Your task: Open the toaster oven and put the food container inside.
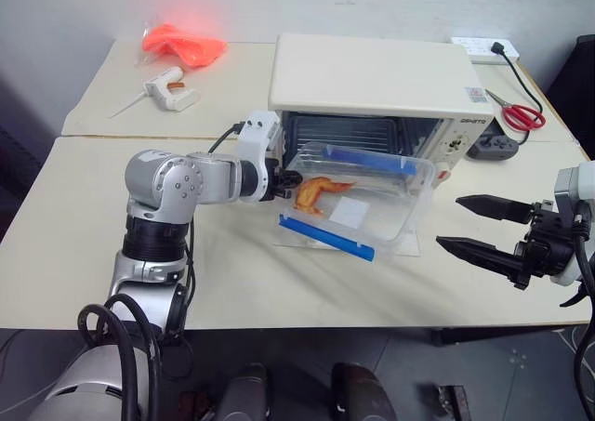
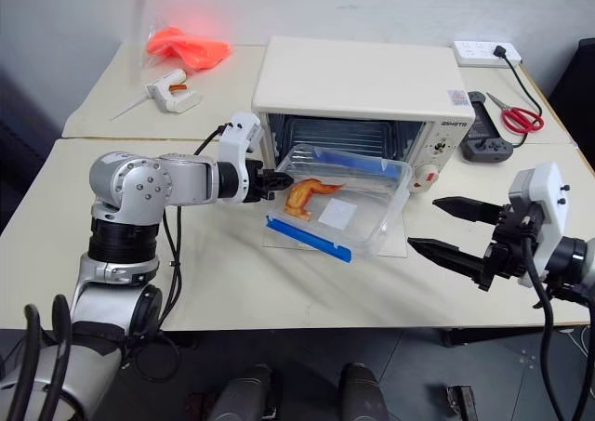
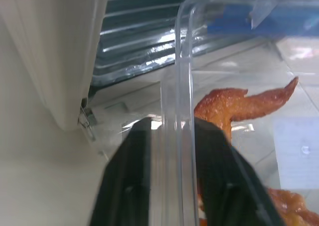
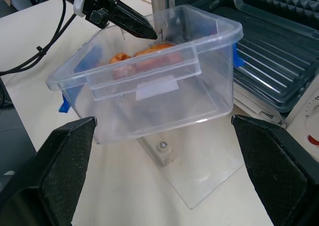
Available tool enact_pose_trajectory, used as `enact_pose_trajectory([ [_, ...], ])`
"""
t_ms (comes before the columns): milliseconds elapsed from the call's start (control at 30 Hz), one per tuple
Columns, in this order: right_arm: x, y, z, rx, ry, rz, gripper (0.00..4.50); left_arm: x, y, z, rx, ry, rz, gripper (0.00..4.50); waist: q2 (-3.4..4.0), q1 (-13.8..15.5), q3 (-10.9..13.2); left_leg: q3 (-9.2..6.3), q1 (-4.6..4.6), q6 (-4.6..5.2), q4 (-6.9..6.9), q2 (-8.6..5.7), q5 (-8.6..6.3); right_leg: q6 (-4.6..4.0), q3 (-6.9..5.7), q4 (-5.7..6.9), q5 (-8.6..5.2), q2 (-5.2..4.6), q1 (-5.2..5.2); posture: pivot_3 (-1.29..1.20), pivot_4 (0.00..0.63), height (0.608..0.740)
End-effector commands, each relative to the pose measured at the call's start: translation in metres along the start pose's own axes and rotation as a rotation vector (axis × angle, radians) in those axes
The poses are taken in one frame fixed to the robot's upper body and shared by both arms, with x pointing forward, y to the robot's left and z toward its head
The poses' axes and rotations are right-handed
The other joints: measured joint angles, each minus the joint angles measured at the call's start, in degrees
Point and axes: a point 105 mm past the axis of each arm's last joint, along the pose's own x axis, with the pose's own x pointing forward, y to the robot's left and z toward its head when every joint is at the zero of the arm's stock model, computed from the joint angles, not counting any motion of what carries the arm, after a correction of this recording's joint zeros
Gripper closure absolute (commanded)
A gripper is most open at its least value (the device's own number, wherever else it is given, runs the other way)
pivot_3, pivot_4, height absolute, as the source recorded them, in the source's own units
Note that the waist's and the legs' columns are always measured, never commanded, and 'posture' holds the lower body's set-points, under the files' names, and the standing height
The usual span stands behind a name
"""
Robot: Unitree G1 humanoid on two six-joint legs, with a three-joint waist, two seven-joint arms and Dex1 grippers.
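Clear rectangular plastic food container (image 1: 367, 198) pinched at its left wall by the left gripper (image 3: 175, 136), half over the lowered glass door.
The cream-white boxy toaster oven (image 1: 376, 91) is open behind; the right gripper (image 1: 469, 226) is held wide apart beside it.

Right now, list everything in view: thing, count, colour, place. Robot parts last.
toaster oven: one, cream-white, table's far side, door open.
food container: one, clear with blue clips, on the open door, orange food inside.
plastic bag: one, orange, far left.
glue gun: one, white, beside the bag.
scissors: one, red-handled, far right.
power strip: one, white, behind the oven.
controller: one, dark, right of the oven.
table: cream.
left gripper: black fingers astride the container's wall.
right gripper: black, open, right of the container.
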Motion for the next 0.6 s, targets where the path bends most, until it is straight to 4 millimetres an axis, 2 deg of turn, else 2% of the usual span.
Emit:
enact_pose_trajectory([
  [33,-0.004,-0.002,0.005,-0.031,-0.020,-0.019,0.00,-0.006,-0.004,0.016,0.017,-0.075,-0.020,1.91,0.00,0.0,0.0,0.00,0.00,0.00,0.00,0.00,0.00,0.00,0.00,0.00,0.00,0.00,0.00,0.00,0.150,0.740],
  [67,-0.005,-0.004,0.004,-0.032,-0.016,-0.027,0.00,-0.009,-0.006,0.020,0.016,-0.101,-0.033,1.68,0.00,0.0,0.0,-0.01,-0.01,0.00,0.01,0.00,0.00,0.00,-0.01,-0.01,0.00,0.00,0.00,0.00,0.150,0.740],
  [200,-0.008,-0.009,0.001,-0.032,-0.009,-0.057,0.00,-0.018,-0.007,0.028,0.008,-0.144,-0.049,1.68,0.00,0.0,0.0,-0.01,-0.01,0.00,0.00,0.00,0.00,0.01,-0.01,-0.01,0.00,0.00,0.00,0.00,0.150,0.740],
  [333,-0.009,-0.015,-0.007,-0.032,0.024,-0.088,0.00,-0.044,-0.006,0.049,0.032,-0.273,-0.089,1.68,0.00,0.0,0.0,-0.01,-0.01,0.00,0.01,0.01,0.00,0.01,-0.01,0.01,0.01,0.00,-0.01,0.00,0.150,0.740],
  [433,-0.012,-0.011,-0.004,-0.033,0.022,-0.078,0.00,-0.066,-0.004,0.059,0.037,-0.344,-0.161,1.68,0.00,-0.1,0.0,0.00,-0.01,0.00,0.01,0.01,0.01,0.01,-0.01,0.03,0.00,0.01,-0.02,0.00,0.150,0.740],
  [467,-0.012,-0.008,-0.002,-0.028,0.016,-0.070,0.17,-0.073,-0.004,0.061,0.051,-0.363,-0.191,1.66,0.00,-0.2,0.0,0.00,-0.01,-0.01,0.02,0.02,0.01,0.01,-0.01,0.03,0.00,0.01,-0.02,0.00,0.150,0.740],
  [533,-0.012,0.000,0.003,-0.017,-0.001,-0.034,0.60,-0.093,-0.012,0.063,0.098,-0.410,-0.313,2.06,0.01,-0.3,0.0,0.00,0.00,-0.03,0.01,0.04,0.02,0.01,-0.01,0.04,0.00,0.03,-0.02,0.00,0.150,0.740],
  [600,-0.009,0.014,0.008,-0.012,-0.007,0.022,1.22,-0.113,-0.022,0.055,0.177,-0.411,-0.459,2.51,0.03,-0.3,0.0,-0.01,0.00,-0.03,0.00,0.05,0.02,0.00,-0.01,0.06,0.00,0.03,-0.03,0.00,0.150,0.740],
])
